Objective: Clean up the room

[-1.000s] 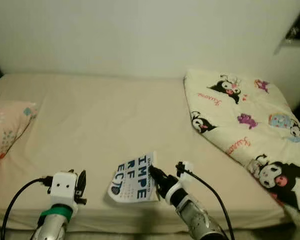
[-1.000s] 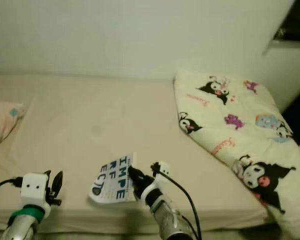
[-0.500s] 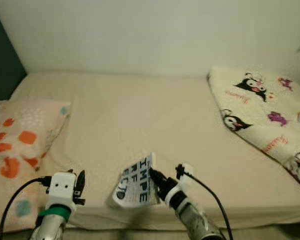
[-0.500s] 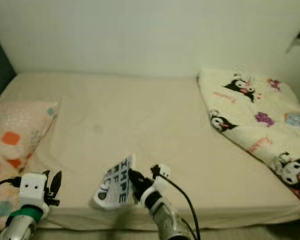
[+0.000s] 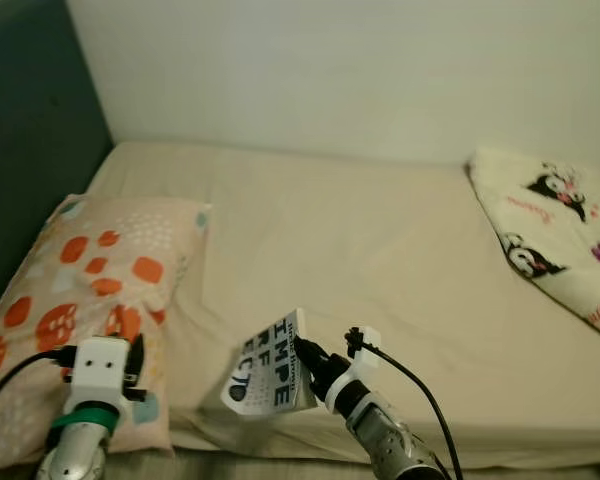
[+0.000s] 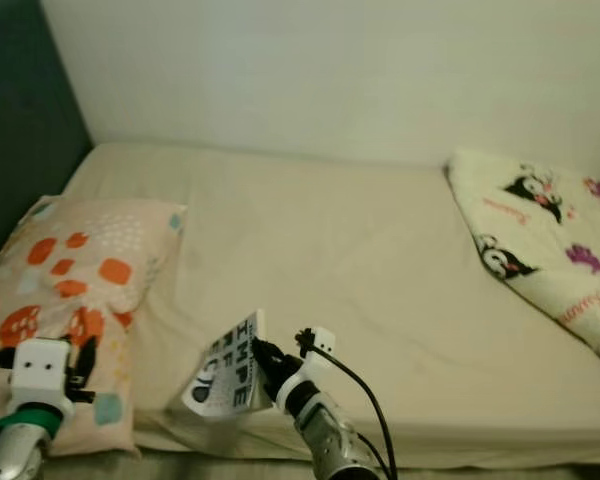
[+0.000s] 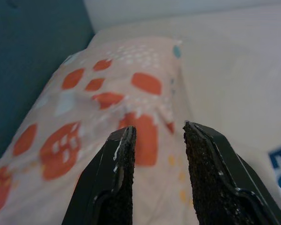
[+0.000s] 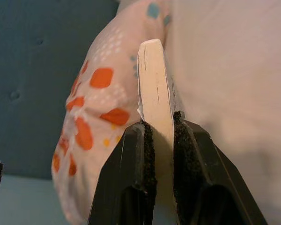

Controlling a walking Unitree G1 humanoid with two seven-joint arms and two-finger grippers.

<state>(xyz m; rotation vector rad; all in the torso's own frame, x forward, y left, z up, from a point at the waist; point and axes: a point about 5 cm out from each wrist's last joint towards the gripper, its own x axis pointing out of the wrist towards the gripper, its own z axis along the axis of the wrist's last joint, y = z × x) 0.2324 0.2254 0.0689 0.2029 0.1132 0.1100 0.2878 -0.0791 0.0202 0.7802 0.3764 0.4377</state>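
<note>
One wide bed (image 5: 380,250) in a beige sheet spans the scene, a dark headboard (image 5: 30,150) at the robot's left. A cartoon-print blanket (image 5: 560,225) lies on the bed's right end, cut off by the frame edge. An orange-spotted pillow (image 5: 90,290) rests at the left end. The book (image 5: 272,365), white with large blue letters, is held off the mattress near the front edge, gripped in the right hand (image 5: 307,357), whose fingers (image 8: 140,164) are pressed flat against both faces of it. The left hand (image 7: 157,140) hangs over the pillow with its fingers parted and nothing between them.

To carry the book well, keep the pinch firm and the book upright, since only one edge is gripped. The full title is unreadable, and no place to put it is in sight.
</note>
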